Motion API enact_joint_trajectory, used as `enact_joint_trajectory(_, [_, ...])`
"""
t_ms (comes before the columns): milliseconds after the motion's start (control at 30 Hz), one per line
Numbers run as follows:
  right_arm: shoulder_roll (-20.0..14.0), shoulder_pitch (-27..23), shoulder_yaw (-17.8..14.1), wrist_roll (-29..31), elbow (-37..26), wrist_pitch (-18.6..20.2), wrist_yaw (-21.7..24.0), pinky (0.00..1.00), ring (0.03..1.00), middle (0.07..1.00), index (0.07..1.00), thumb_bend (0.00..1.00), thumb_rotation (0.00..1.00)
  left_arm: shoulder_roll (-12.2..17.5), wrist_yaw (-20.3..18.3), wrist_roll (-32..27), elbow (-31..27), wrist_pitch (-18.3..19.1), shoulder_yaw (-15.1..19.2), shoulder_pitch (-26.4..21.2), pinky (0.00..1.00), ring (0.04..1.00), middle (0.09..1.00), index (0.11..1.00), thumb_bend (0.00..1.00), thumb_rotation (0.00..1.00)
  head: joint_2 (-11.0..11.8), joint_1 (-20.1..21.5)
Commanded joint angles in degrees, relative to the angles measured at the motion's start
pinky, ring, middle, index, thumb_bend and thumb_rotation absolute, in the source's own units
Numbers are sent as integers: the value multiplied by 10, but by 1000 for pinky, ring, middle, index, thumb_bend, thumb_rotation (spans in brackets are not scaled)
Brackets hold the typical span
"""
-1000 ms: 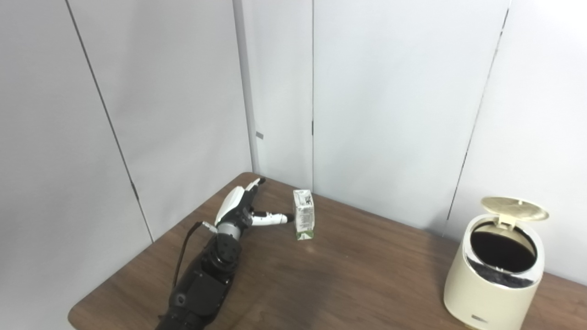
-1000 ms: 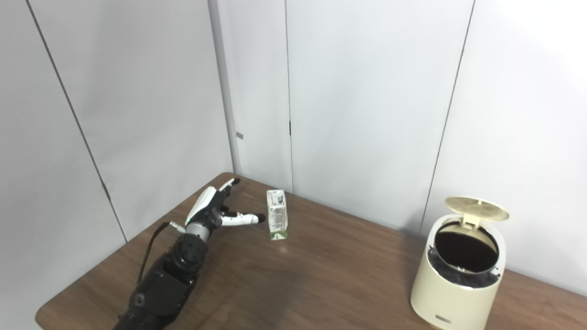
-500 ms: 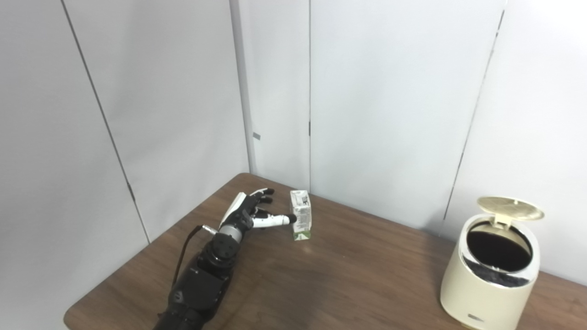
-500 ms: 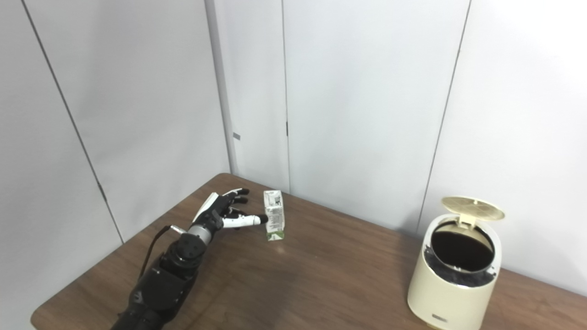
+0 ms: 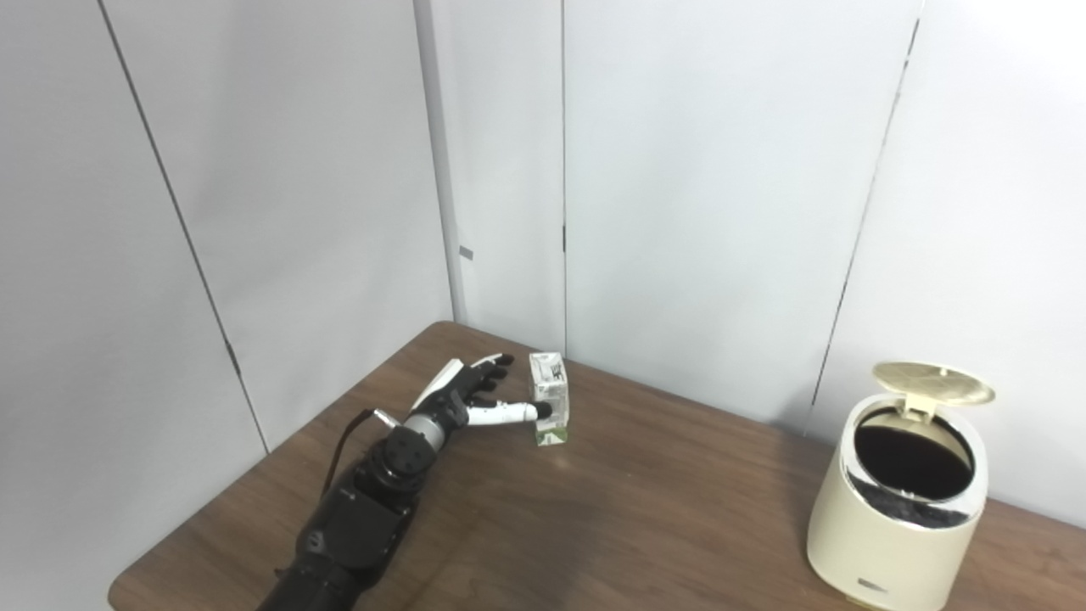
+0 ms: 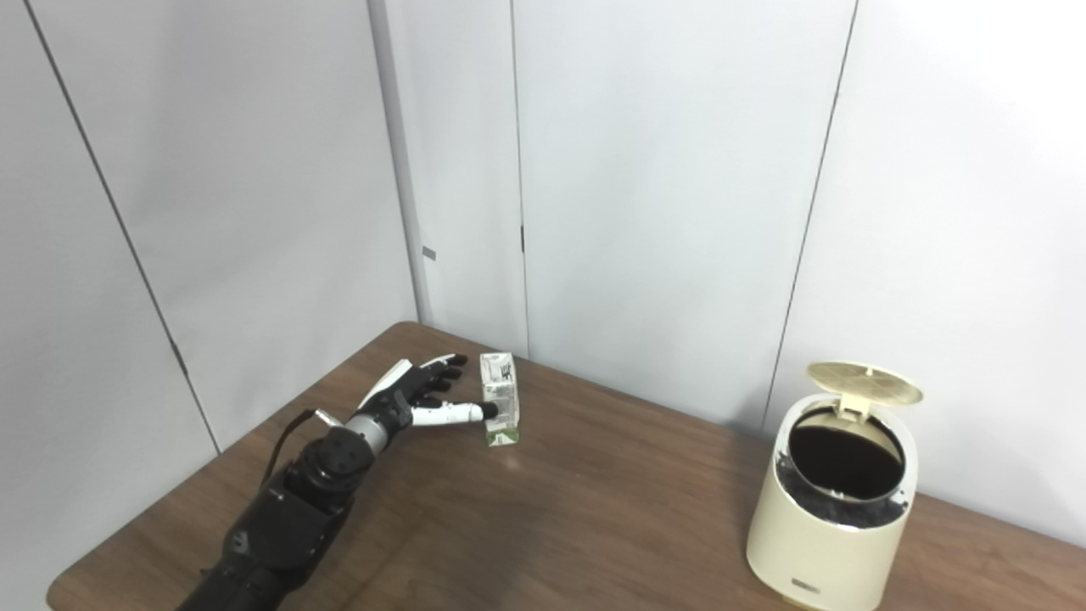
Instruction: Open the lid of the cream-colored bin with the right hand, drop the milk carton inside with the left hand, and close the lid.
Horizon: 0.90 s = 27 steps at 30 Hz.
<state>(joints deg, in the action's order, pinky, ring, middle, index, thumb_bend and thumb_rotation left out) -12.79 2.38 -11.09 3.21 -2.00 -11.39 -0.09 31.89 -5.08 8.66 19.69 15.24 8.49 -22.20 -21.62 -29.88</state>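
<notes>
Reaching from the left, your left robot hand [image 5: 465, 399] has fingers spread, thumb tip touching the upright milk carton [image 5: 549, 411] just right of it on the tabletop [image 5: 645, 509], well apart from the open-lidded bin [image 5: 899, 492].

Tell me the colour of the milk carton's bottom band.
Green, under a white printed body; the milk carton shows best in the right eye view.

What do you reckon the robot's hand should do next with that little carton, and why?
Probably close the left hand around the milk carton. The hand is open right beside the upright carton, thumb tip at its side, nothing gripped yet, and the cream-colored bin already stands with its lid raised.
</notes>
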Motion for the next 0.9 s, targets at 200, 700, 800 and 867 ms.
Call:
enact_joint_trajectory(200, [3, 10, 6, -18, 5, -6, -2, 577, 671, 703, 672, 202, 218, 24, 8, 11, -7, -12, -6, -26, 891, 939, 937, 978, 1000, 443, 0, 5])
enact_joint_trajectory(700, [-1, 14, 11, -50, 15, -17, -4, 550, 664, 692, 658, 228, 356, 15, 6, 3, 35, -28, -18, -58, 890, 941, 939, 991, 1000, 467, -1, 16])
enact_joint_trajectory(800, [-2, 14, 13, -56, 14, -17, -3, 545, 663, 692, 659, 234, 418, 11, 11, 7, 37, -26, -20, -61, 869, 924, 926, 983, 1000, 460, -1, 18])
enact_joint_trajectory(867, [-2, 15, 15, -58, 14, -17, -2, 538, 665, 693, 659, 240, 447, 8, 11, 3, 39, -27, -19, -64, 847, 909, 921, 976, 1000, 444, -1, 18])
